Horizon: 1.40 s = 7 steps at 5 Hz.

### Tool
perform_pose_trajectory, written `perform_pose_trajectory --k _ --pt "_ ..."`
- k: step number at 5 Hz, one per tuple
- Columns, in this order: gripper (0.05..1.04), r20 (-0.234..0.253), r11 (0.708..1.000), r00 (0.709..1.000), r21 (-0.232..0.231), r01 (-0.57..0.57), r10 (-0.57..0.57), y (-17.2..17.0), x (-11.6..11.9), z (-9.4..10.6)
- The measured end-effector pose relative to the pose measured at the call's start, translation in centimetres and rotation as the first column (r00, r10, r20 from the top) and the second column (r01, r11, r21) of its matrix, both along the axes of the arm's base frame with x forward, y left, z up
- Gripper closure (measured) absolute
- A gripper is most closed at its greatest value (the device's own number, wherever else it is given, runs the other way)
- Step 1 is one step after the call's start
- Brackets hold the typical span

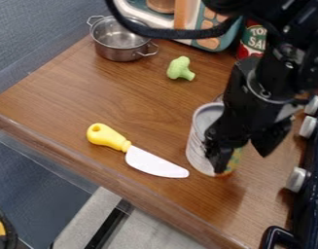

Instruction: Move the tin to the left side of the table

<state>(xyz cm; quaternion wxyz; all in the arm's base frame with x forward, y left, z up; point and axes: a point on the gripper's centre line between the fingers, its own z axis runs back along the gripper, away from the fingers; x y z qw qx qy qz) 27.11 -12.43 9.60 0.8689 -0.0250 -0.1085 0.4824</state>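
The black gripper (242, 156) hangs at the right over the table, its two fingers apart and pointing down. A tin (197, 141) with a silver rim and a pale, partly coloured label stands upright right of the table's middle. One finger overlaps the tin's right front side in the view; the other is farther right, beyond the tin. I cannot tell whether the gripper touches the tin. The arm hides part of the tin's rim and right side.
Left of the tin lies a yellow-handled toy knife (151, 163). Farther back are green toy broccoli (180, 68), a metal pot (121, 43) and a red can (253, 39). A stove with knobs (297, 179) borders the right. The wooden table's (77, 97) front edge slants across the lower left.
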Motion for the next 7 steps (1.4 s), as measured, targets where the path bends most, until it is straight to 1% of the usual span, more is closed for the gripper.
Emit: perform_pose_trajectory --k 1,2,4,5,6,7 --pt "0.083 0.003 0.997 0.997 0.018 -0.076 0.076 2.1 1.7 -0.5" --pt "0.083 0.027 0.985 0.984 -0.002 -0.174 0.174 4.7 3.0 -0.5" --pt "0.083 0.056 0.946 0.945 -0.007 -0.324 0.324 9.7 4.3 -0.4" --pt "0.083 0.048 0.919 0.917 -0.021 -0.394 0.395 12.3 4.5 -0.4" --pt "0.083 0.063 0.884 0.882 -0.034 -0.466 0.467 15.0 4.6 -0.4" --pt "0.083 0.073 0.834 0.831 -0.059 -0.549 0.552 18.3 4.5 -0.4"
